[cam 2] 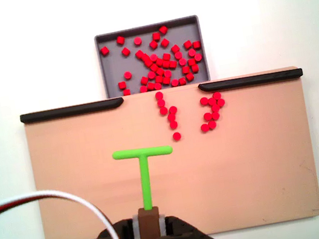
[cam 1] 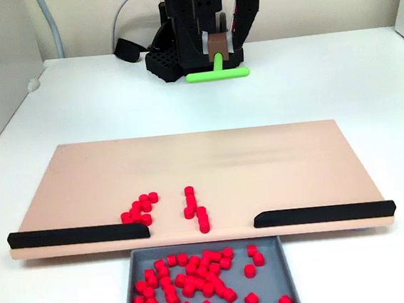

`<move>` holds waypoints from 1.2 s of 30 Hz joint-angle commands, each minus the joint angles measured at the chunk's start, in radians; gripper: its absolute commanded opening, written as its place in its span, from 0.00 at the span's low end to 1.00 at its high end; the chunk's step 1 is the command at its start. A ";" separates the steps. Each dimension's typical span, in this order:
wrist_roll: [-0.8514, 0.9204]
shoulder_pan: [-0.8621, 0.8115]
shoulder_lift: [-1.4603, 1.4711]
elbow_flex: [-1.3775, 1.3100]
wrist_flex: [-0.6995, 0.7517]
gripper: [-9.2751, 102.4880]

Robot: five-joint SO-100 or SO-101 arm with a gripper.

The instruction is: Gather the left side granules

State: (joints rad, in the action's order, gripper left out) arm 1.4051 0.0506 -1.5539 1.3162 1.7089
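Red granules lie on the peach board [cam 1: 274,159] in two groups. In a fixed view a small cluster [cam 1: 140,209] sits by the left black rail, and a short line [cam 1: 195,209] sits near the gap. From behind the arm, the line [cam 2: 168,115] is at the middle and the cluster [cam 2: 213,110] at the right. My gripper [cam 1: 215,50] is shut on the brown block at the stem's end of a green T-shaped stick [cam 1: 217,73], held beyond the board's far edge. From behind, the gripper [cam 2: 149,224] holds the stick [cam 2: 143,159] with its crossbar well short of the granules.
A grey tray [cam 1: 133,287] holding many red granules sits below the gap between two black rails [cam 1: 78,235] [cam 1: 322,213]. The arm's base [cam 1: 168,58] stands at the back of the white table. A white cable [cam 2: 69,199] arcs over the board's near left corner.
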 commanded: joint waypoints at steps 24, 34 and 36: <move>0.058 -0.026 -0.021 -0.006 -0.003 0.08; 0.066 -0.032 -0.023 -0.018 -0.006 0.08; 0.083 -0.037 -0.029 -0.018 -0.008 0.08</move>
State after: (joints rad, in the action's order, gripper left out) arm 1.4619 0.0276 -1.5478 1.3162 1.7027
